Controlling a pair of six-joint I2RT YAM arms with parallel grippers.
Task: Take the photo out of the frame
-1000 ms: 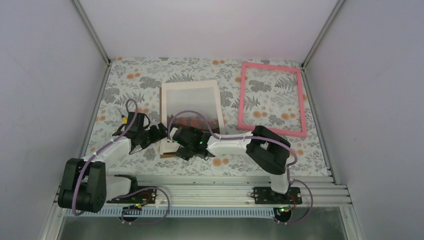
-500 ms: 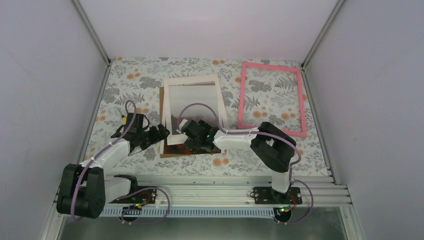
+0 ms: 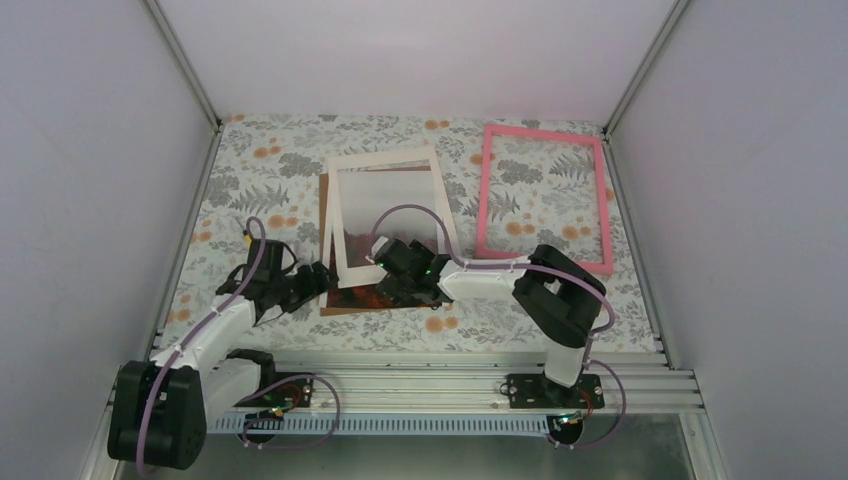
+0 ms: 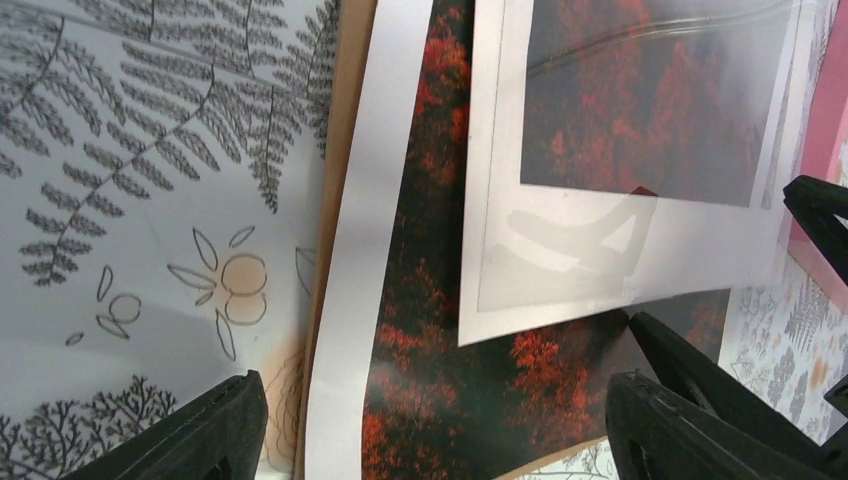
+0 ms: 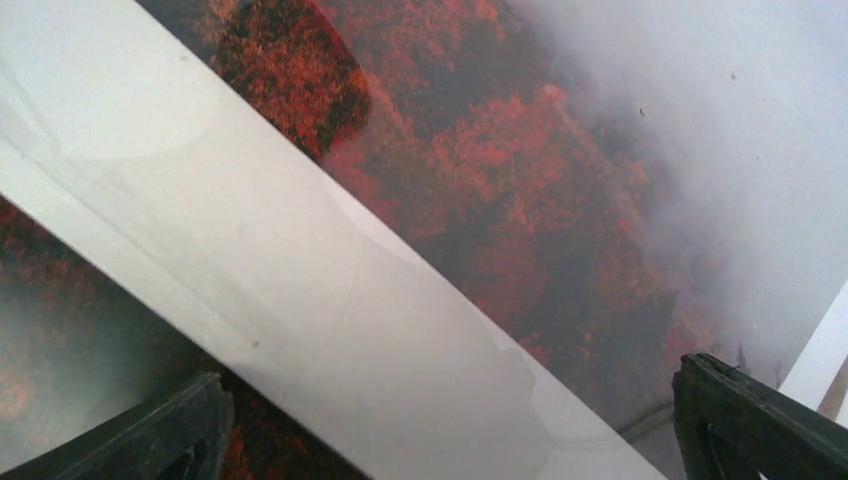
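The photo (image 3: 362, 297) lies on the brown backing board (image 3: 326, 205), its red-orange trees bare at the near end. In the left wrist view the photo (image 4: 450, 360) fills the middle. The cream mat board (image 3: 344, 225) lies skewed on top and covers the rest; through its window the photo (image 5: 520, 170) shows red trees and grey mist. My left gripper (image 3: 308, 285) is open and empty at the photo's near left corner (image 4: 430, 445). My right gripper (image 3: 397, 268) is open, low over the mat's near strip (image 5: 300, 300), jaws astride it (image 5: 450, 445).
The pink frame (image 3: 484, 200) lies empty on the floral cloth at the back right. The booth's walls close in the left, right and back. A yellow-handled tool lies on the cloth (image 3: 250, 180) to the left of the stack.
The mat has slid away and turned, baring the photo's near end. My right gripper moved right and back with it. My left gripper drew back toward the near side.
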